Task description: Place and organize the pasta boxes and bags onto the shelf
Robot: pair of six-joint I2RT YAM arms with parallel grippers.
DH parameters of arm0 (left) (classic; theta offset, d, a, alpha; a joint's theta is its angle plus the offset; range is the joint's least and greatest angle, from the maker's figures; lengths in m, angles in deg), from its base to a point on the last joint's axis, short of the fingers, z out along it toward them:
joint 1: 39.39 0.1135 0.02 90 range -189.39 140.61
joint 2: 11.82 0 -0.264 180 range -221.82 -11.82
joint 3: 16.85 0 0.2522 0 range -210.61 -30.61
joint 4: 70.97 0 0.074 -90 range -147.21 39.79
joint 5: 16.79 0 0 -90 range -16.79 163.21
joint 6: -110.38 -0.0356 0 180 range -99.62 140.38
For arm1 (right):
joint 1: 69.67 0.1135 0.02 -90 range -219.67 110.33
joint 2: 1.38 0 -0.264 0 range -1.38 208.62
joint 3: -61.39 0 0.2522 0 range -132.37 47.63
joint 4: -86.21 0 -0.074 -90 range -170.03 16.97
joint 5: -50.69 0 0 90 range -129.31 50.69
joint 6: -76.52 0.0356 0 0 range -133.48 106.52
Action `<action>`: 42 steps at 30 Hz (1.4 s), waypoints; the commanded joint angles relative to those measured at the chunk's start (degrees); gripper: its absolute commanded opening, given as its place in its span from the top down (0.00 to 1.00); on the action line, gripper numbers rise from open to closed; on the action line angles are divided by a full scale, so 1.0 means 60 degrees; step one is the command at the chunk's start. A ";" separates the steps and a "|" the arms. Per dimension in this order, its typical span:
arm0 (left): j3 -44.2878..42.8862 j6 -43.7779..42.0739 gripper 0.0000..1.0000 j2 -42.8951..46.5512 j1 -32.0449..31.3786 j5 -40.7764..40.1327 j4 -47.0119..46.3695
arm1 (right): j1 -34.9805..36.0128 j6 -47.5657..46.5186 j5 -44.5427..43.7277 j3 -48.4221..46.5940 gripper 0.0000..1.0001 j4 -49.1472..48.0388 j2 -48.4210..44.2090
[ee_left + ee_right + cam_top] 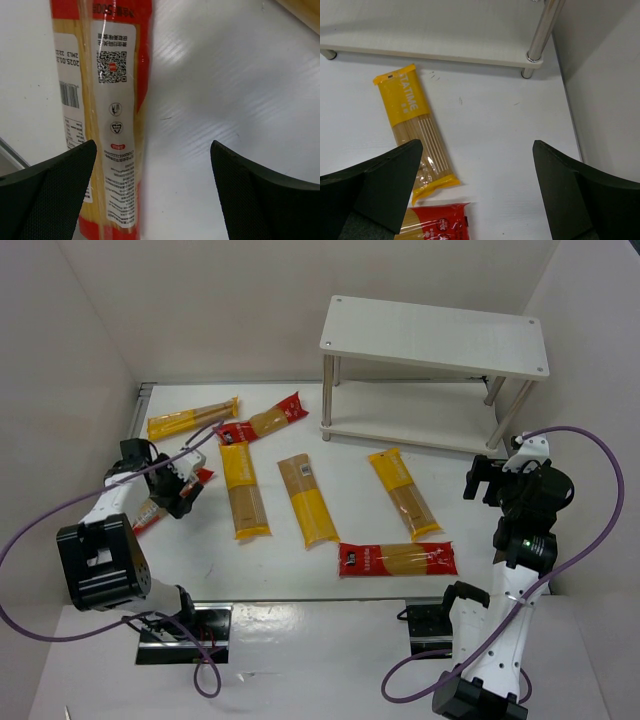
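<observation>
Several flat spaghetti packets lie on the white table. Yellow ones show at the back left (192, 419), left of centre (244, 490), centre (307, 498) and right (403, 492). Red ones lie at the back (265, 420) and the front (397, 558). Another red packet (150, 512) lies at the far left under my left gripper (185, 485). That gripper is open just above it, with the packet (107, 120) beside the left finger (60, 190). My right gripper (487, 480) is open and empty above the table, near the yellow packet (415, 132) and the red one (437, 222). The two-tier shelf (430, 335) stands at the back right with both boards bare.
White walls close in the table at the left, back and right; the right wall (605, 90) is close to my right gripper. A silver shelf leg (542, 30) stands ahead of it. Purple cables (600, 470) loop off both arms. Black mounts (185, 632) sit at the near edge.
</observation>
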 commanded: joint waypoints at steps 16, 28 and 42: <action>-0.2002 -0.2046 0.00 -0.2556 0.2199 0.1459 0.0477 | 0.0071 -0.0066 0.0146 -0.0275 0.01 -0.0101 -0.0068; -0.2135 -0.3175 0.00 -0.3524 0.2537 0.1635 0.1912 | 0.0071 -0.0066 0.0146 -0.0275 0.01 -0.0101 -0.0068; -0.0743 -0.2106 1.00 -0.2750 0.2171 0.0682 0.0494 | 0.0071 -0.0066 0.0146 -0.0275 0.01 -0.0101 -0.0244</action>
